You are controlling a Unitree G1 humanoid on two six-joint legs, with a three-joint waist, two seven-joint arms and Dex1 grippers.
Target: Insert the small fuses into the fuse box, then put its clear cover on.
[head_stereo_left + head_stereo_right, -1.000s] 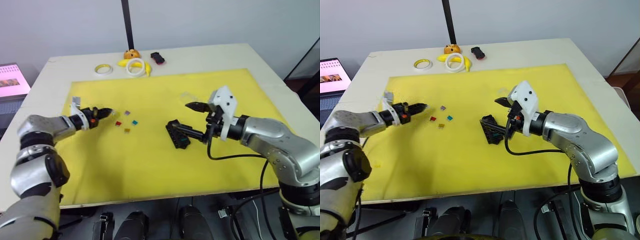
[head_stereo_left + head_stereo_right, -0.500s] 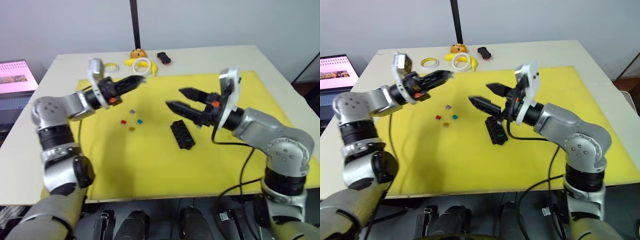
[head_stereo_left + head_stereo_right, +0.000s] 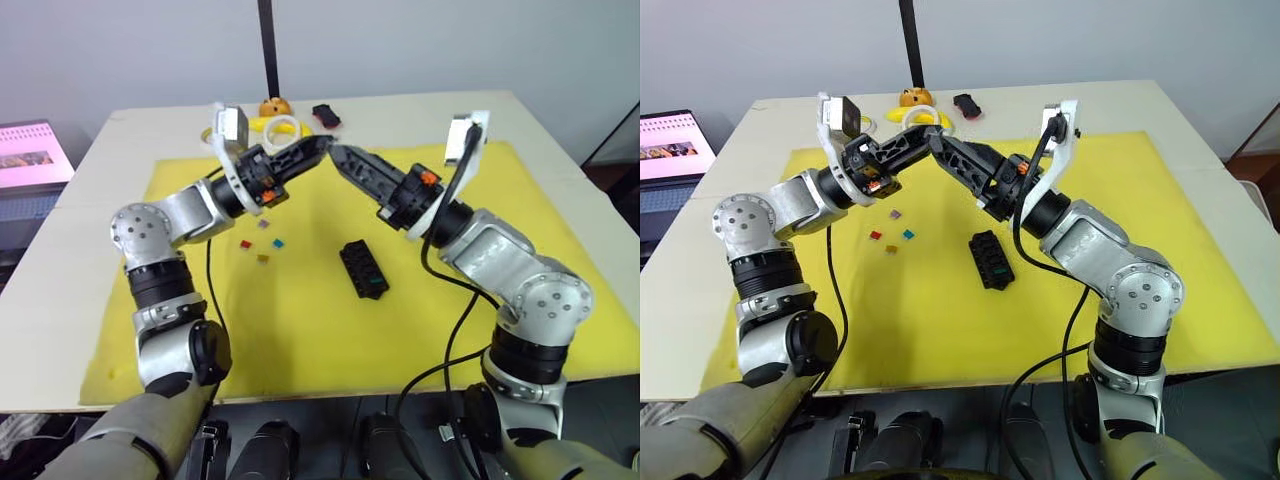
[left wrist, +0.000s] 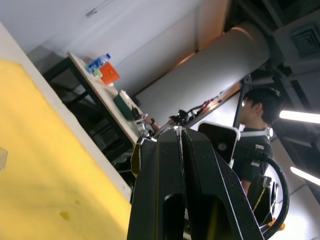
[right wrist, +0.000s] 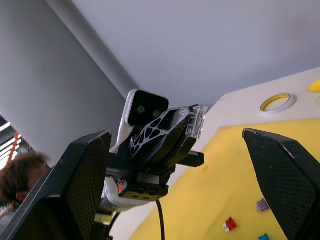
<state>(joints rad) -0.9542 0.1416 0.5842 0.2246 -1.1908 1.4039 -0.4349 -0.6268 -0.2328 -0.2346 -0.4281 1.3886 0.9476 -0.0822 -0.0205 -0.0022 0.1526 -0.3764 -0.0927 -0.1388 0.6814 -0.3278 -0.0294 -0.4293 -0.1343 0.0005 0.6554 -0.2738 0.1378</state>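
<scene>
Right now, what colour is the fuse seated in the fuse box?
Green; one fuse sits near an end of the black fuse box, clearest in the left eye view.

The scene is being lit brightly and evenly from overhead, and the yellow mat (image 3: pixel 480 330) is being rendered without glare. Soft shadows are being cast beneath the raised arms, toward 9 o'clock of the fuse box (image 3: pixel 363 269) and beside the small fuses (image 3: pixel 262 240). In the left wrist view, ceiling lamps are being blown out at 3 o'clock, while the left gripper (image 4: pixel 179 150) is being shown dark and blurred. In the right wrist view, the black fingers (image 5: pixel 282 175) are being held out of focus, and the clear cover (image 5: pixel 196 120) is being picked out by faint highlights.
</scene>
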